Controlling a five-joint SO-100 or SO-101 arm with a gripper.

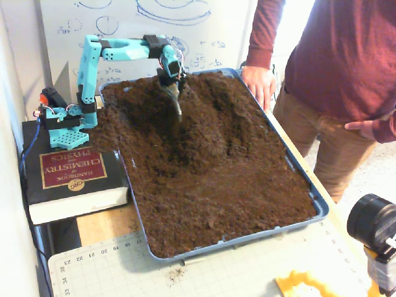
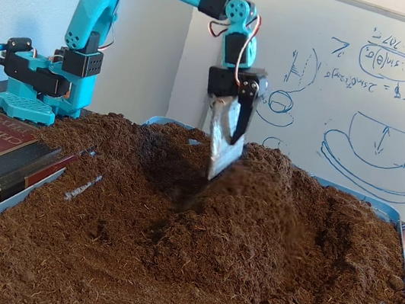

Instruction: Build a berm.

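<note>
The gripper (image 2: 220, 155) hangs point-down over the soil, its two fingers drawn almost together into one narrow blade shape, the metallic finger (image 2: 224, 144) facing the low camera. Nothing solid is between them; whether a few crumbs cling inside cannot be told. The tip sits just above the surface in the low fixed view, and a brown blur of loose soil right beside it suggests material sliding off — that is a reading, not a certainty. Holding the fingers nearly closed makes sense: together they work as a small spade to push dirt instead of pinching it.

Just to the right of the tip, the berm (image 2: 254, 214) rises, a rounded ridge of dark crumbly soil standing higher than the rest. From the high fixed view the berm (image 1: 204, 127) runs lengthwise through the upper middle of the blue tray (image 1: 309, 204), with a shallow trough on either side where soil appears scooped away.

The turquoise arm (image 1: 117, 49) reaches out from its base (image 1: 62, 120), which stands near a thick book (image 1: 71, 179). A person's hand (image 1: 258, 83) rests on the tray's far rim, well clear of the tool.
</note>
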